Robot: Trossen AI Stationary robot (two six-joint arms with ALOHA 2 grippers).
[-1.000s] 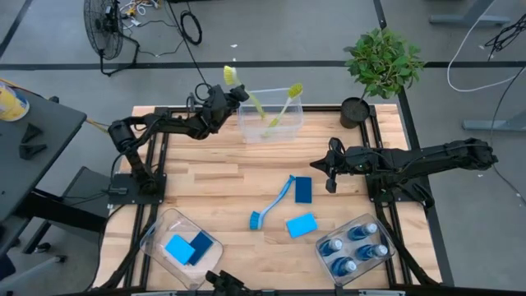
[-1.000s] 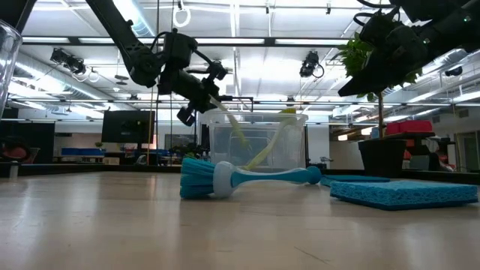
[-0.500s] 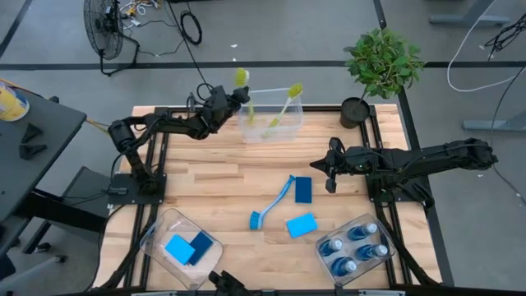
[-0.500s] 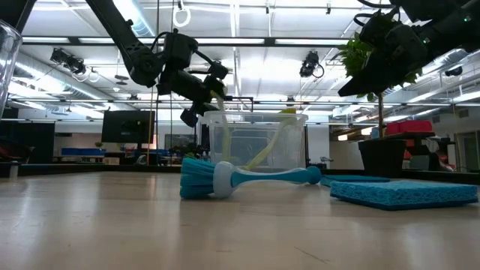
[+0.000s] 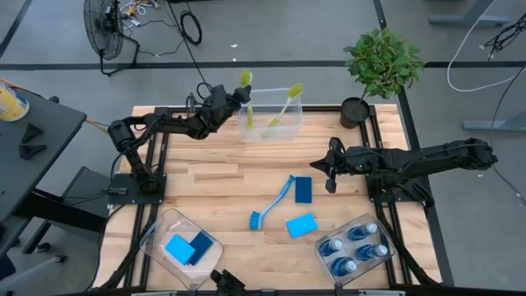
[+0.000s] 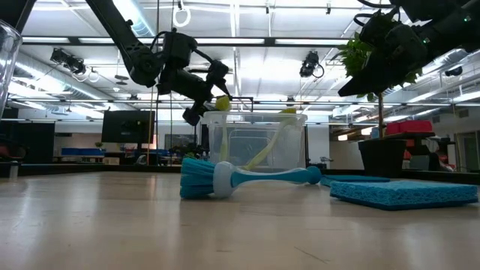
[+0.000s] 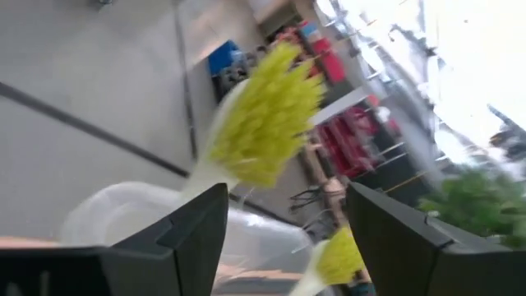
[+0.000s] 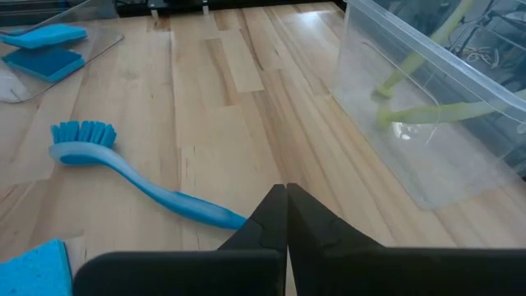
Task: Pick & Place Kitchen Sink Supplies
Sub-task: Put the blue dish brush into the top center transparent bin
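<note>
A clear bin [image 5: 269, 115] at the table's far middle holds two yellow-green dish brushes, handles down and heads up. One head [image 5: 293, 89] leans on the bin's right rim. The other head [image 7: 267, 123] stands at the left rim, just beyond my open left gripper [image 5: 234, 99], whose fingers [image 7: 189, 230] stand on either side of it. A blue brush [image 5: 271, 201] and two blue sponges [image 5: 303, 189] [image 5: 302, 224] lie flat mid-table. My right gripper [image 5: 331, 182] hangs shut above the table's right middle, holding nothing.
A potted plant [image 5: 380, 66] stands at the far right corner. A clear bin with several blue soap bottles [image 5: 355, 247] sits near right, and one with two sponges [image 5: 182, 247] near left. Bare wood lies between the brush bin and the blue brush.
My left gripper has opened and let go of the yellow-green brush at the bin's left rim, staying in place. The brush, which slanted with its head out to the left of the bin, has sunk into the bin and now stands more upright.
</note>
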